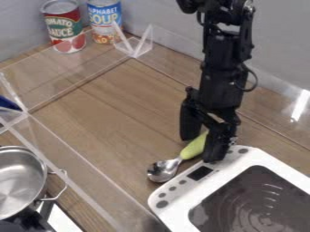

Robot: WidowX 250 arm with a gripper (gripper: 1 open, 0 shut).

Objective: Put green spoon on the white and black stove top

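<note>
The green spoon [162, 169] lies on the wooden table, its silver bowl toward the front left and its yellow-green handle running up to the right. My gripper [202, 143] points steeply down over the handle, open, with one dark finger on each side of it. I cannot tell whether the fingers touch the handle. The white and black stove top [184, 192] sits at the bottom right, its white rim just beside the spoon's bowl and its ringed black surface partly cut off by the frame edge.
A steel pot [14, 186] stands at the bottom left behind a clear plastic wall [85, 159]. Two cans [63, 25] stand at the back left near a clear stand [136, 41]. A blue object [6, 104] shows at the left edge.
</note>
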